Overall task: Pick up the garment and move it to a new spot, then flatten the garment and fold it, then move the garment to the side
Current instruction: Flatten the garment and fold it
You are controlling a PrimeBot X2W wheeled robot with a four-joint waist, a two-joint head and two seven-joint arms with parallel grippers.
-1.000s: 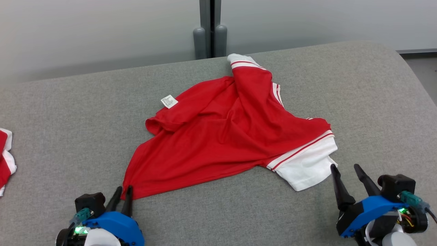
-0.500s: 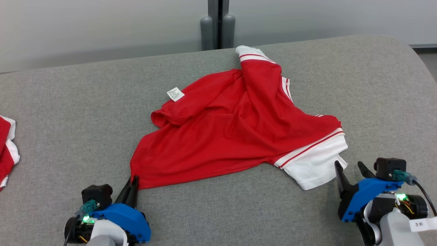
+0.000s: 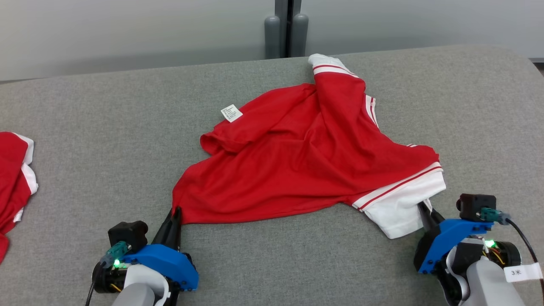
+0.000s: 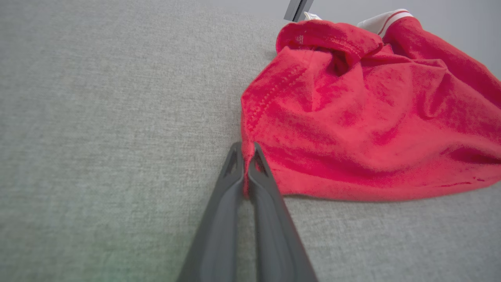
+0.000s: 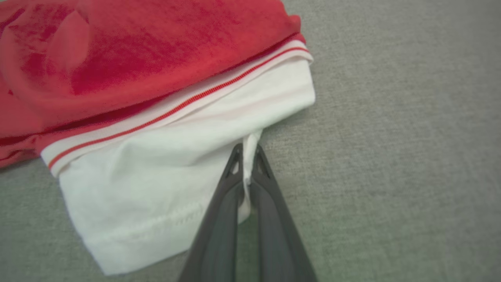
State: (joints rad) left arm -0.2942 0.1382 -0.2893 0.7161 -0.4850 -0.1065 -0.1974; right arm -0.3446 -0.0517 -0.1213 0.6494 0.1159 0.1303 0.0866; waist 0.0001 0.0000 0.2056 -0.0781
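Red-and-white jersey shirt (image 3: 306, 153) lay rumpled on the grey felt-covered table (image 3: 85, 127), spreading toward twelve o'clock from both grips. My left pincer (image 3: 175, 214) was clamped on its red hem corner, my right pincer (image 3: 425, 210) on the white sleeve; the near edge ran nine to three. A second red garment (image 3: 15, 170) sat well apart at nine.

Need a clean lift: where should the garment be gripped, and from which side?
From the near side, at two thin edges of the garment: the red hem corner, pinched by the left gripper, and the white sleeve, pinched by the right gripper. The middle lies bunched.
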